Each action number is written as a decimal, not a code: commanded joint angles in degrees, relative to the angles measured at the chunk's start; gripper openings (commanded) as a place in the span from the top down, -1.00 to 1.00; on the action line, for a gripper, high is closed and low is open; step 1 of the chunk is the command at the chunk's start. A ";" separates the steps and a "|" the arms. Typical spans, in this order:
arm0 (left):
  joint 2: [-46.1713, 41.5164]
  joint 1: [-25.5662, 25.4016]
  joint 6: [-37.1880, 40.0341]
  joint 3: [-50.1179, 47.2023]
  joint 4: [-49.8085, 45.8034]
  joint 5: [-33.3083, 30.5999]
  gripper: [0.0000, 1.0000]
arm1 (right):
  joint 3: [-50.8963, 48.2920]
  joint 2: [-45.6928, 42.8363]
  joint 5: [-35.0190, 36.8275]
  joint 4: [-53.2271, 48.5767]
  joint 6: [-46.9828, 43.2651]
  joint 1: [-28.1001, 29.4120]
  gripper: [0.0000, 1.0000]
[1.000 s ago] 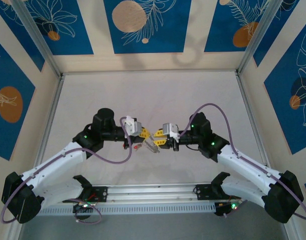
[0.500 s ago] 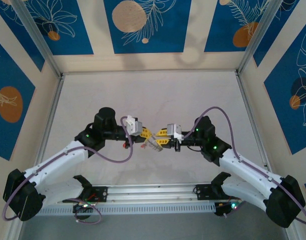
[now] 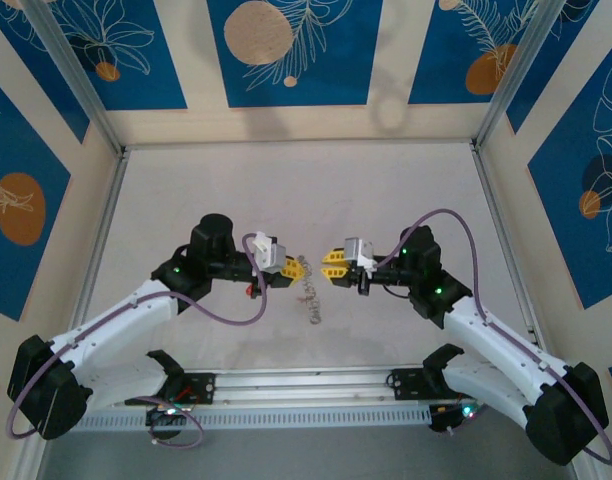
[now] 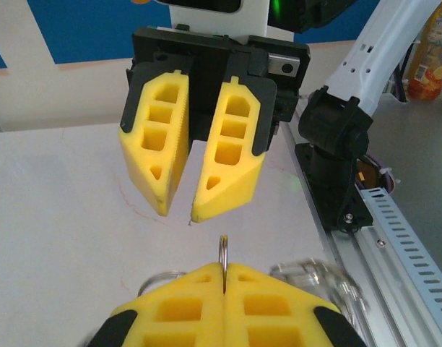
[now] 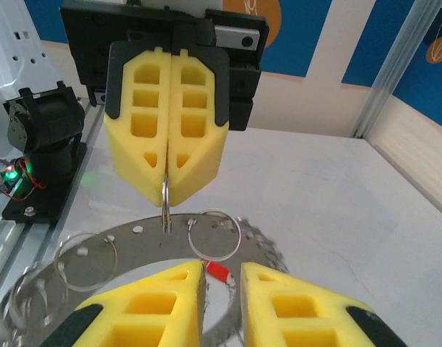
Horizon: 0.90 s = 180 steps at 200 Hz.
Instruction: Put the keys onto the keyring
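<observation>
Under left gripper, keyring; right gripper just opposite

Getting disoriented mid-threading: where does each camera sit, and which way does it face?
Top external: above, behind; looks down on the table; left arm, right arm show.
Left wrist: faces the right gripper; own fingers pinch the keyring.
Right wrist: faces the left gripper; own fingers open.
Shared: wrist views both show the keyring.
</observation>
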 commanded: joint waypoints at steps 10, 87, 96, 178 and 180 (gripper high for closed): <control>-0.19 -0.41 1.00 2.68 1.32 3.11 1.00 | 3.55 0.85 -3.62 -4.71 -5.01 -0.08 0.57; 0.50 -0.55 -1.55 2.58 4.57 3.54 1.00 | 0.91 1.08 3.18 0.40 -4.52 6.37 0.55; 0.60 -0.55 -1.59 2.58 4.46 3.64 1.00 | 0.24 0.67 4.14 1.41 -4.22 6.58 0.55; 1.65 -0.86 -3.07 2.28 7.16 3.73 1.00 | -2.36 3.07 4.93 8.09 -1.05 8.00 0.63; 1.70 -0.93 -3.01 2.31 7.05 3.73 1.00 | -2.42 3.11 4.90 8.31 -1.01 8.00 0.63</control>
